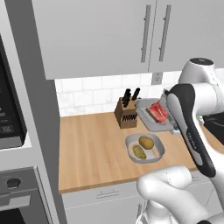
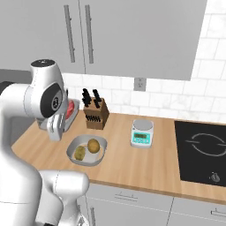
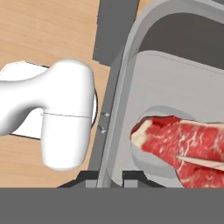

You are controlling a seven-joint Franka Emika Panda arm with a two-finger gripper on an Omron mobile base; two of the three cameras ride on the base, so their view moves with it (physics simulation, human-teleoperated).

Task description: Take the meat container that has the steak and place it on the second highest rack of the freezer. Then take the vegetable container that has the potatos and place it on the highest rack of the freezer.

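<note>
Pincer (image 3: 109,177) pinches narrowly the thin grey rim of the smooth rectangular meat container (image 3: 175,83) holding marbled red steak (image 3: 183,148).

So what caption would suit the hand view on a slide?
The hand shut on the rim of the meat container, steak inside.

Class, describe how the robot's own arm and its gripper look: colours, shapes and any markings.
The arm is built of glossy white rounded segments with a dark grey band at the joints and a dark cap on top. The gripper ends in two small dark fingertips. No cables or lettering are visible.
</note>
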